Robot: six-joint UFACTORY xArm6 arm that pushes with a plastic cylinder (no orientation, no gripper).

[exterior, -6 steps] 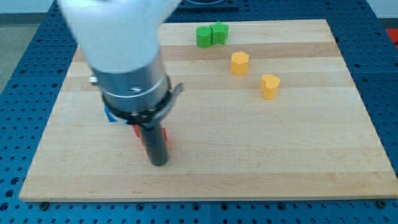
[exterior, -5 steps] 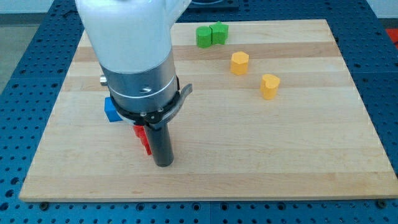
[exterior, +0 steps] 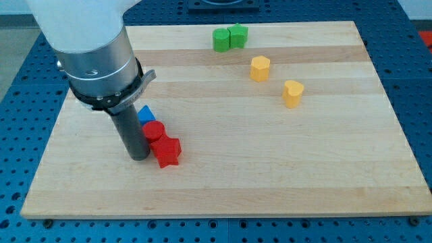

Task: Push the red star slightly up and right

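The red star [exterior: 166,150] lies on the wooden board [exterior: 270,169] at the lower left. A second red block [exterior: 154,130] touches it on its upper left, and a blue block [exterior: 146,114] sits just above that one. My tip [exterior: 139,156] rests on the board directly left of the red star, close beside it; I cannot tell whether it touches the star. The rod and the arm's grey collar hide the board to the upper left of the blocks.
Two green blocks [exterior: 229,38] stand together at the view's top centre. A yellow block [exterior: 260,68] and a yellow heart-shaped block [exterior: 292,93] lie at the upper right.
The arm has swung to the view's left. My tip went from the right of the red blocks to their left, uncovering the red star, the other red block and the blue block.
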